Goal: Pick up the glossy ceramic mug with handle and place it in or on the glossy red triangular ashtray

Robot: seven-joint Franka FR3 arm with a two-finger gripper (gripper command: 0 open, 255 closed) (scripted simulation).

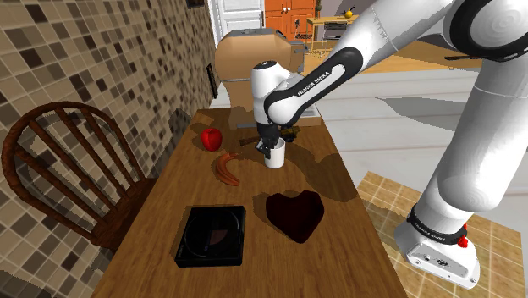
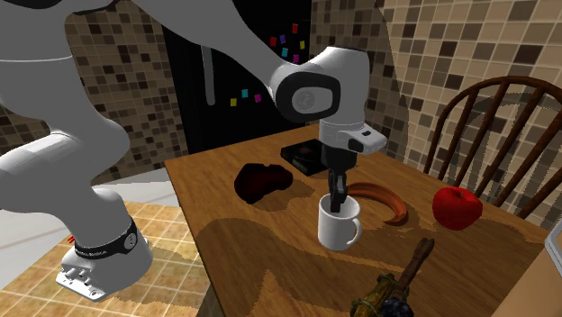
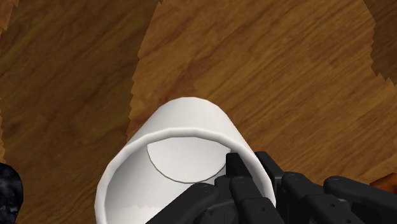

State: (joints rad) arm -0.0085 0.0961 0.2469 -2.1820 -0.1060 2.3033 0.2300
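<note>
Lifting straight up, slowly, seems wise with so thin a pinch: the gripper (image 2: 335, 200), nearly closed, clasps the white mug (image 1: 273, 157) by its rim wall, upright on the table (image 1: 338, 254). In the shoulder view, an apple (image 1: 211, 137) and a banana (image 1: 225, 168) lie left of the mug. The dark red ashtray (image 1: 294, 214) lies just right of the mug and nearer the camera, with nothing between.

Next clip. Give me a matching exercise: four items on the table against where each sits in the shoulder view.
Things:
1 white mug
2 red apple
3 dark red ashtray
4 black tray

Places:
A directly left of the ashtray
B claw at its rim
C directly right of the black tray
D between the brown banana and the tiled wall

Pairs: 1-B, 2-D, 3-C, 4-A
</note>
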